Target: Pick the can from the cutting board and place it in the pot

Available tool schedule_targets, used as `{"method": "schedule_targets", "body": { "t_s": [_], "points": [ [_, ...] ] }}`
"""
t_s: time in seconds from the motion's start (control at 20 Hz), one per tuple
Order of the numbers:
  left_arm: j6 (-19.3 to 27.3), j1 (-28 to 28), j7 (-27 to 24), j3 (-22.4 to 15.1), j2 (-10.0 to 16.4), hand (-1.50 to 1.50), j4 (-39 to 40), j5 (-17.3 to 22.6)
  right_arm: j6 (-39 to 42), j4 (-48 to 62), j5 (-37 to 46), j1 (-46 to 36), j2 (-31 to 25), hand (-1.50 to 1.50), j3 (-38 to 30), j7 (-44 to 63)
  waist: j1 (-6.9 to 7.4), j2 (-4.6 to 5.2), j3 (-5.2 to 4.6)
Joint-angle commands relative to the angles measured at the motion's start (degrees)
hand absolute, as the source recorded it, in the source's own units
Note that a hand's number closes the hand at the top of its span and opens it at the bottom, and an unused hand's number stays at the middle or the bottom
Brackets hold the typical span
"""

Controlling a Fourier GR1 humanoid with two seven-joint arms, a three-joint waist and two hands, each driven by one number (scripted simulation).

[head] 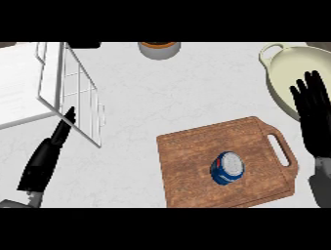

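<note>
Your right hand's [319, 119] fingers [313, 88] are straight and spread, pointing away from you, and they hold nothing. They lie over the near right part of the pot [298, 61]; you cannot tell from this view whether they touch its rim. Your left hand [47, 156] shows edge-on at the lower left, its fingers [68, 119] straight and together, also empty, with the tips just beside the lower corner of the wire rack [74, 93].

The can [227, 167] is on the board [193, 154], about at the board's middle and well apart from both hands. It is blue with a silver top and carries a white and red mark on its side, but no writing or brand can be read. It looks to stand on end, long axis up off the board, top facing you; the blue side shows below and left of the top.

The board is brown wood, turned a little askew, its handle slot at the right end, just left of your right hand. The pot is cream and oval, up and right of the board, with a loop handle at its far left end. All of it rests on the white desk [139, 102]. A jar [158, 49] sits at the far edge.
</note>
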Motion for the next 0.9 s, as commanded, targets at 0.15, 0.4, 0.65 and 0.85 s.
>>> {"method": "schedule_targets", "body": {
  "t_s": [0.15, 0.4, 0.65, 0.85],
  "points": [
    [-3.19, -2.63, 7.54, -1.26, -4.18, 0.00, 2.31, 3.85, -3.87, -8.13, 12.73, 3.63, -2.07, 1.50, 14.16, 8.42, -1.22, 2.43, -0.40],
    [-4.65, 0.43, 10.99, -1.74, -5.98, 0.00, 3.33, 7.87, -21.15, -6.97, 33.42, 4.42, -7.36, -1.50, 12.20, 2.82, -4.26, 1.77, -0.80],
    [-6.22, -0.73, 13.36, -1.45, -5.75, 0.00, 2.06, 9.43, -34.42, -19.89, 42.98, 11.53, 5.17, -1.50, 21.86, -4.82, -3.28, 1.89, -0.33],
    [-7.66, 0.14, 12.88, -1.42, -5.29, 0.00, 2.37, 9.23, -33.97, -30.48, 56.05, 15.37, 1.85, -1.50, 28.18, 12.11, -2.07, 2.04, -0.55]
  ]
}}
